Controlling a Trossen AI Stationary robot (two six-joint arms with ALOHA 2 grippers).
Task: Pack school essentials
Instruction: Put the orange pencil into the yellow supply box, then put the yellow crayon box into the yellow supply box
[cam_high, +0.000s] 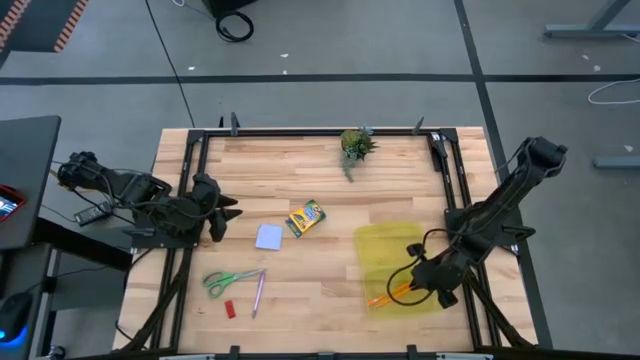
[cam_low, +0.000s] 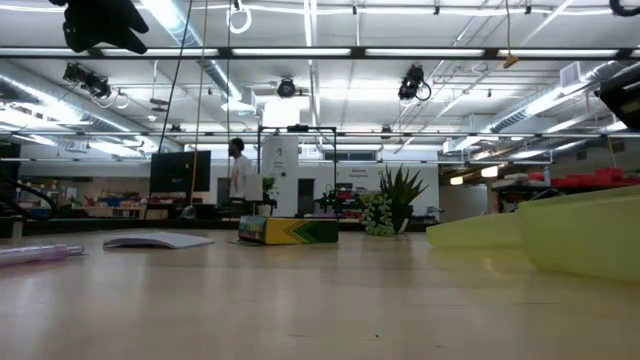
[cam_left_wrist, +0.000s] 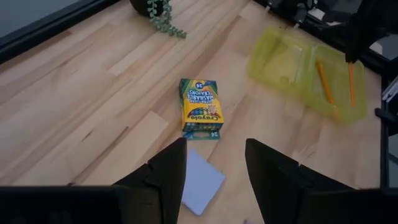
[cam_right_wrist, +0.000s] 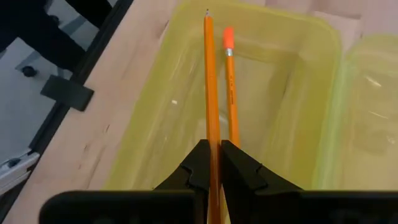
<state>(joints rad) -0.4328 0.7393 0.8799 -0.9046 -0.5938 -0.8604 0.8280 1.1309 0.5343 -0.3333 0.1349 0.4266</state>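
Clamped between the fingers of the right gripper (cam_right_wrist: 212, 163), an orange pencil (cam_right_wrist: 210, 87) points straight ahead into the translucent yellow case (cam_right_wrist: 311, 68), just above a second pencil (cam_right_wrist: 231, 93) already lying on its floor. My read is that the placing step is under way; next the jaws need to part so the held pencil drops beside the other. Over at the left gripper (cam_left_wrist: 214, 168), jaws spread and empty, the light-blue note pad (cam_left_wrist: 202, 180) lies right beneath the fingertips, the crayon box (cam_left_wrist: 200, 107) just ahead
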